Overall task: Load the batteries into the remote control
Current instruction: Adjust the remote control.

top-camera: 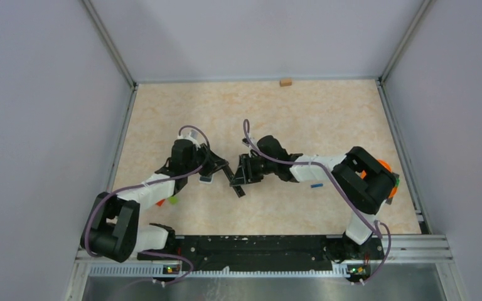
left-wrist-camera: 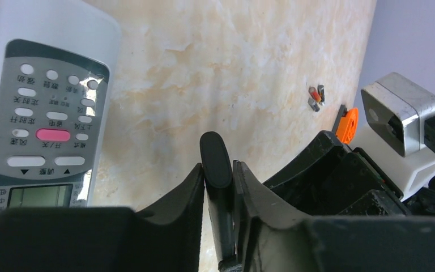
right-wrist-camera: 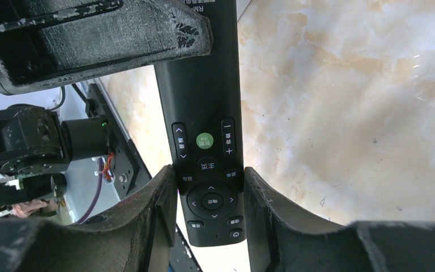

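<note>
A slim black remote (top-camera: 237, 185) hangs between both grippers above the table's middle. My right gripper (right-wrist-camera: 209, 187) is shut on its button end (right-wrist-camera: 204, 102), one finger on each long edge. My left gripper (left-wrist-camera: 220, 170) is shut on the other end, which shows edge-on as a thin black piece (left-wrist-camera: 215, 158). In the top view the left gripper (top-camera: 218, 168) and right gripper (top-camera: 246, 175) nearly touch. A blue battery (top-camera: 315, 185) lies beside the right forearm. Two or three red-and-dark batteries (left-wrist-camera: 315, 96) lie farther off on the table.
A white remote (left-wrist-camera: 39, 113) with a grey button panel lies face up under the left gripper. Flat red (top-camera: 160, 202) and lime-green (top-camera: 173, 200) blocks sit by the left forearm. A small tan block (top-camera: 285, 81) sits at the far wall. Grey walls enclose the table.
</note>
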`<move>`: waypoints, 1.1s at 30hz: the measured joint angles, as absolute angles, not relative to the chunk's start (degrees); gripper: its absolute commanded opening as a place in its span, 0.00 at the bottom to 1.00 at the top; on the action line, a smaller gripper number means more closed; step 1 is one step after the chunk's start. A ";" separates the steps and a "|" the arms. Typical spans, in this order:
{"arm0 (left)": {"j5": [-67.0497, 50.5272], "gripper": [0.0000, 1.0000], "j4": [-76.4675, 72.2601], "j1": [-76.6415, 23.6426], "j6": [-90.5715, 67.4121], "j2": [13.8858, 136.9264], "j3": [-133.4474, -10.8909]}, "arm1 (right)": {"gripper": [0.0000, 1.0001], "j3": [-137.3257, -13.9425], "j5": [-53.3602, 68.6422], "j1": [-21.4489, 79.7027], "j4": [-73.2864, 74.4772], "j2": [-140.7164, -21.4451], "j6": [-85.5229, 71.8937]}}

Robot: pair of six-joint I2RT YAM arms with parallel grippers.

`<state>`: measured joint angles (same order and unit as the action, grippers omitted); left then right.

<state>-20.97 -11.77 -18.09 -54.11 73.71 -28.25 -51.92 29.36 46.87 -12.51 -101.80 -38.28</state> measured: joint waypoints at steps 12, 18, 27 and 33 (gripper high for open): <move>-14.06 0.00 3.03 -18.24 -55.92 74.39 -35.46 | 0.80 -53.34 22.52 48.01 -10.96 -101.67 -35.33; -7.31 0.00 16.82 -18.26 -56.99 76.79 -45.89 | 0.82 -51.99 12.43 51.24 -11.07 -97.84 -29.89; -4.91 0.00 25.34 -18.28 -58.85 81.49 -50.59 | 0.62 -51.24 -3.55 60.51 -12.08 -94.45 -20.88; -4.82 0.00 28.10 -18.28 -59.07 82.26 -51.16 | 0.60 -50.30 -11.16 62.74 -14.24 -94.94 -17.52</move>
<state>-4.82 28.10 -18.28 -59.07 82.26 -51.16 -50.30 -11.16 62.74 -14.24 -94.94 -17.52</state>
